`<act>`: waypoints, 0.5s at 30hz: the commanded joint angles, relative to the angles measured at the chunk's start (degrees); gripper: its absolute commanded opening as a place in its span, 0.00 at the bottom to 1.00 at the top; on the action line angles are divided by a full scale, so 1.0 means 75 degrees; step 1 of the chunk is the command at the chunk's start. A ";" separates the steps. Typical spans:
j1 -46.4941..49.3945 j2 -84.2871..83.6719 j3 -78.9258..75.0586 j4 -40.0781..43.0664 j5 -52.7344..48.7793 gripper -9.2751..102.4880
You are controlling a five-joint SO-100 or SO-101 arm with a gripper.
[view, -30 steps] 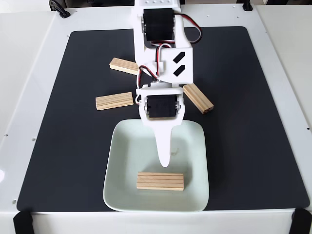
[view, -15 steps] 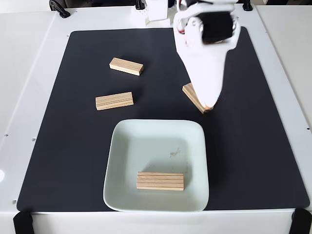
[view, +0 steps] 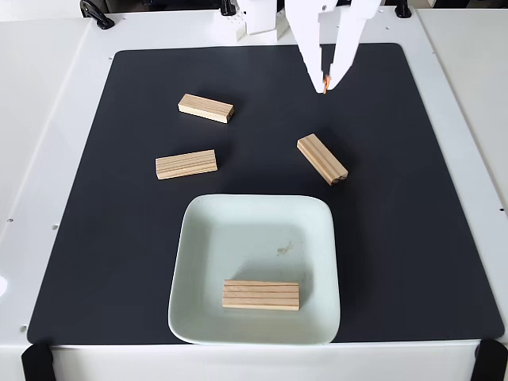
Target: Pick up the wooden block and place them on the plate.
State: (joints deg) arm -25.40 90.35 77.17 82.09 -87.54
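Observation:
The pale mint plate (view: 198,238) sits at the front middle of the black mat, and one wooden block (view: 261,294) lies flat in its near part. Three more wooden blocks lie on the mat: one (view: 321,159) just behind the plate's right corner, one (view: 186,164) to the left, one (view: 205,108) farther back left. My white gripper (view: 324,78) hangs at the top of the fixed view, above the back of the mat, its two fingers pointing down with a narrow gap and nothing between them. It is well behind the right-hand block.
The black mat (view: 413,198) covers most of the white table (view: 48,119). Black clamps sit at the front corners (view: 36,361) and at the back left (view: 94,13). The arm's white base stands at the back edge (view: 254,20).
The arm has pulled back from over the plate to the rear of the mat and swung right, uncovering the right-hand block. All the blocks lie where they were.

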 commanded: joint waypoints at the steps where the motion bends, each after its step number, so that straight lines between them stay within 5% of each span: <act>1: 0.0070 0.0539 0.0656 0.0059 -0.1688 0.08; 11: 0.0434 -0.0797 0.0598 -0.0199 -0.1805 0.10; 15: 0.0633 -0.1406 0.0141 -0.0598 -0.1816 0.30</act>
State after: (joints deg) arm -21.71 80.68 81.83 79.54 -100.63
